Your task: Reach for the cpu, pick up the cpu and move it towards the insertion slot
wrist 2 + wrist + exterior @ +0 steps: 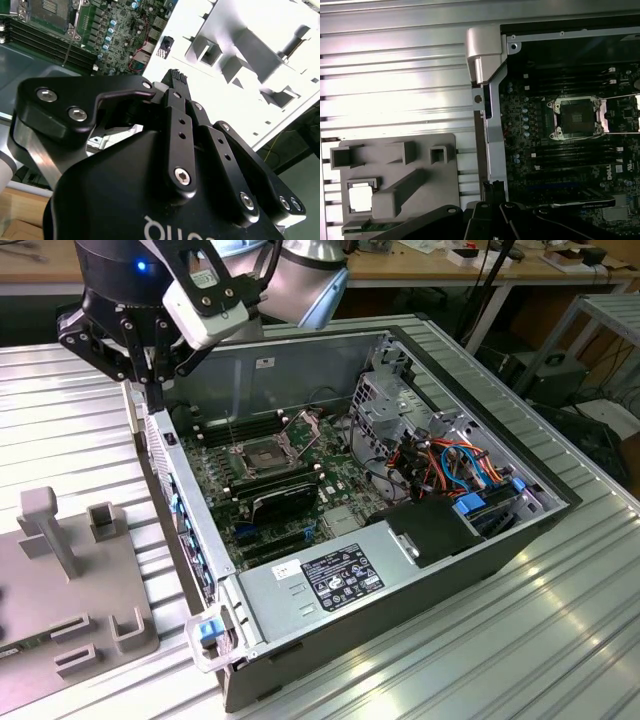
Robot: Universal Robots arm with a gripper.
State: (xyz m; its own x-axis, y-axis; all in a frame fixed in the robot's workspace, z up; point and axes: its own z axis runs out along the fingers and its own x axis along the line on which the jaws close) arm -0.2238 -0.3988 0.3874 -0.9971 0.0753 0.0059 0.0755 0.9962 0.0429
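Black pincer [178,76]: hung pressed together, empty.
Pale square cpu [361,197]: lay in grey holder [420,150].
Reach: needed jaws spread, squared.

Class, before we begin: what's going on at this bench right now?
A robot arm's gripper hangs over the side wall of an open computer case, between the case and a gray fixture tray. It is shut and holds nothing. The cpu lies in a recess of that tray, untouched. The insertion slot on the motherboard is empty, with its bracket swung open.
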